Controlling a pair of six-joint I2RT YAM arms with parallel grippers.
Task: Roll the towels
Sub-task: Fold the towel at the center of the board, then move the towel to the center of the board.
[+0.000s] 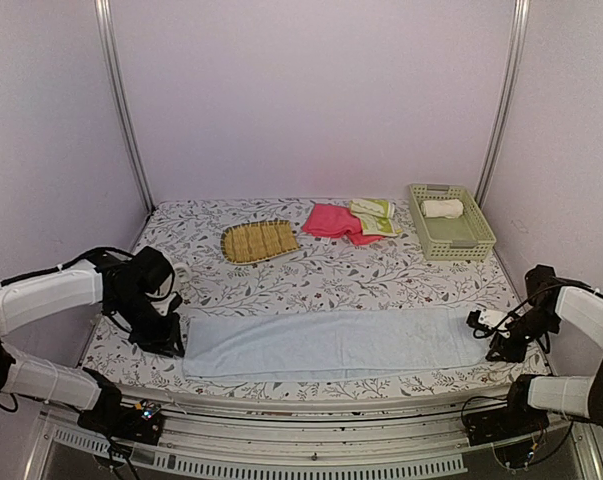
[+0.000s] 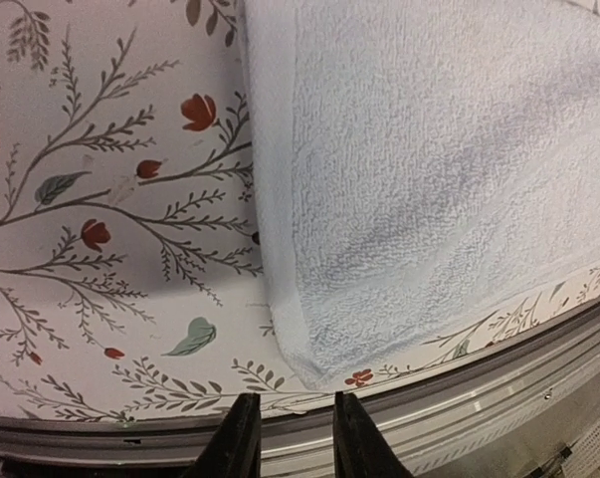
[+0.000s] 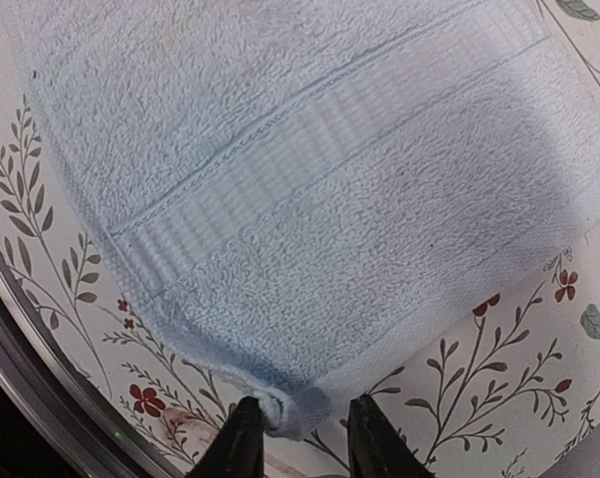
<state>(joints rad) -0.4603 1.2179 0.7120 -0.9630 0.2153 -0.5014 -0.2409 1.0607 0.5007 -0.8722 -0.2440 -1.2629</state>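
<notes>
**A:** Where's the blue one?

**B:** Light blue towel (image 1: 336,342) lies flat on the near side of the tan mat (image 1: 259,241), towards the arm bases. Its long axis runs left-right and it reaches well past the mat both ways.

**A:** Grippers?

**B:** One at each short end. Left gripper (image 2: 290,403) is near-left of the mat. Its fingers are slightly parted with nothing between them, and the towel's near-left corner is just ahead of the tips, not touching. Right gripper (image 3: 304,408) is near-right of the mat. Its fingers are also parted, and the towel's curled corner sits between the tips against one finger. It doesn't look clamped.

**A:** Which arm starts?

**B:** My guess is the right, since it's already on the cloth. The roll would go along the long axis towards the left gripper.

**A:** The rest?

**B:** Pink towel (image 1: 329,221) is just right of the mat, loosely bunched. The yellow-green towel (image 1: 374,215) touches it further right. The basket (image 1: 471,245) is further right again and holds a rolled cream towel (image 1: 442,208), so that one looks done.
</notes>
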